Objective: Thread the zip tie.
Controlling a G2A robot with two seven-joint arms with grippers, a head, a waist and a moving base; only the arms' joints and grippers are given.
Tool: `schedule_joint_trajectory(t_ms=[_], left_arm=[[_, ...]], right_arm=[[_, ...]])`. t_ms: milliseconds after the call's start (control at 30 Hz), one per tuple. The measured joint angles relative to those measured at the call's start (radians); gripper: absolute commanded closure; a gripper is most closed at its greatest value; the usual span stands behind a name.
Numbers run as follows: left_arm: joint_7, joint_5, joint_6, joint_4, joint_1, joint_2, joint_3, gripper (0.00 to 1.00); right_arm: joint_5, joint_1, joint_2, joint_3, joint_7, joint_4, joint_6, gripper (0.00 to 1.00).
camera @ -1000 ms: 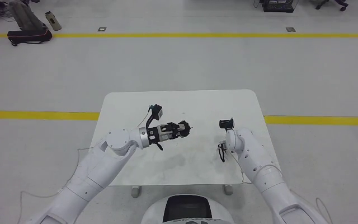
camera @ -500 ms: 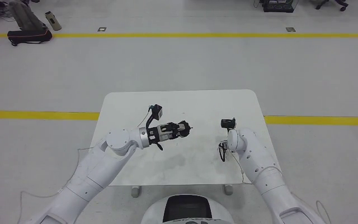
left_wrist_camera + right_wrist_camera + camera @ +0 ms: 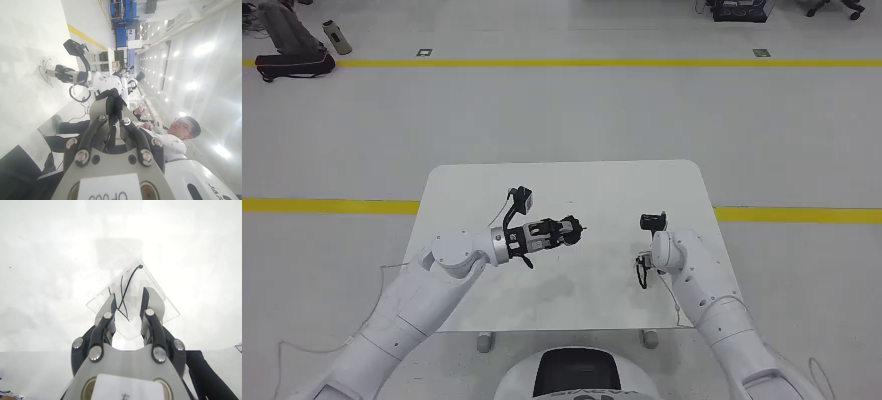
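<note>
Zip tie: black and thin, lies flat on a clear plate on the right side of the table. At least two more black ties are on the same plate, and one crosses it near its tail end.

Right gripper: fingers spread, pointing down over the plate with the ties in the gap between them, pinching nothing. Can't tell if the tips touch the plate.

Key relation: the tie is straight below the right gripper. Its long axis runs roughly crosswise to the line the fingers close along, a bit slanted. The head end points away from the wrist, past the fingertips. The tail end runs just beside one finger, off-centre in the gap.

Left gripper: held up over the middle of the table, lying level and aimed toward the right arm, well apart from the plate. Fingers pressed together. Can't tell if anything is pinched between them.

Right arm is clearly nearer, so the pick looks like its job. Judgement: step in hand is grasping a tie off the plate, threading not started. Risks: closing on two crossed ties at once, or the thin tie slipping on the slick plate.
</note>
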Motion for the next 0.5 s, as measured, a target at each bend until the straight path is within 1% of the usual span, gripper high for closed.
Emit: schedule_joint_trajectory(t_ms=[500], left_arm=[[0.0,0.0,0.0,0.0,0.0,0.0,0.0,1.0]], right_arm=[[0.002,0.031,-0.013,-0.019,-0.012,0.066,0.0,0.78]])
